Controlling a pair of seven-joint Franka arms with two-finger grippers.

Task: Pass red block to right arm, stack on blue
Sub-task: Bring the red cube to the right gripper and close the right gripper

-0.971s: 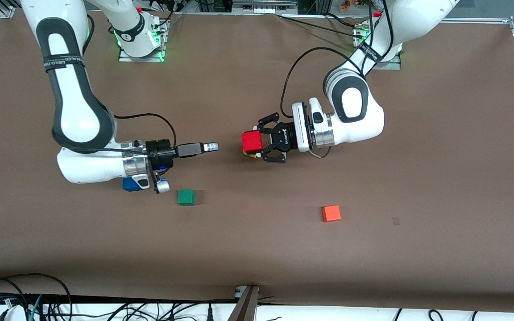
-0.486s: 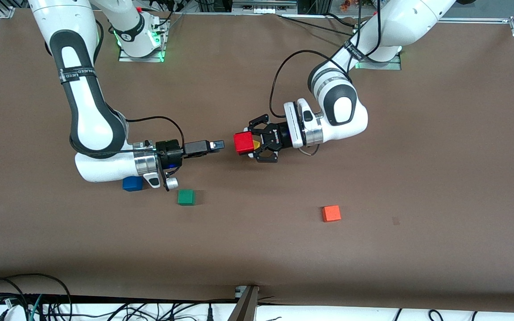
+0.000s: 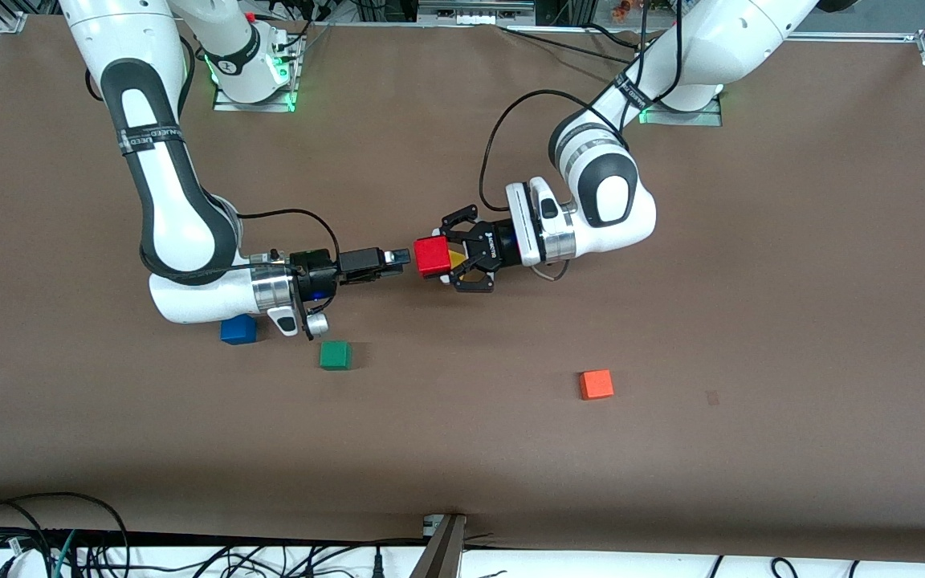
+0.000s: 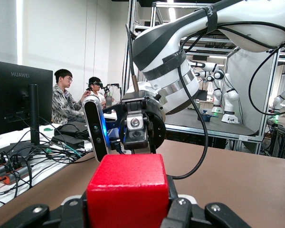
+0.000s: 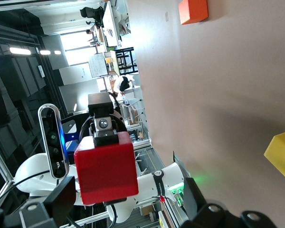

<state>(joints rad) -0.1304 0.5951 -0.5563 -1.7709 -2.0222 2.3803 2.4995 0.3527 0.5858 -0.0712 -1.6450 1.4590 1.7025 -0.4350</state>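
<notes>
**Handover about to close, red block held out in mid-air**

The left gripper (image 3: 440, 261), the claw-like one, is clamped on the red block (image 3: 432, 257) and holds it out sideways above the middle of the table, with a yellow block (image 3: 456, 258) showing just under the claw. From the left wrist camera I see the red block (image 4: 127, 192) seated squarely between the claw's linked fingers, its free face turned toward the other arm.

The right gripper (image 3: 401, 257) points straight at that face, its tips just beside the block but, as far as I can judge, not yet around it. In the right wrist view its two dark fingers (image 5: 61, 197) stand wide apart with the red block (image 5: 106, 167) framed between them, so I read it as open.

I take this as the pass itself. Next I want the right gripper eased forward until its fingers straddle the cube, then closed, and only then the claw released. After that comes the carry to the blue block (image 3: 238, 329), which sits on the table close under the right arm's wrist, near the green block (image 3: 335, 355). The orange block (image 3: 596, 384) lies well apart, toward the left arm's end.
</notes>
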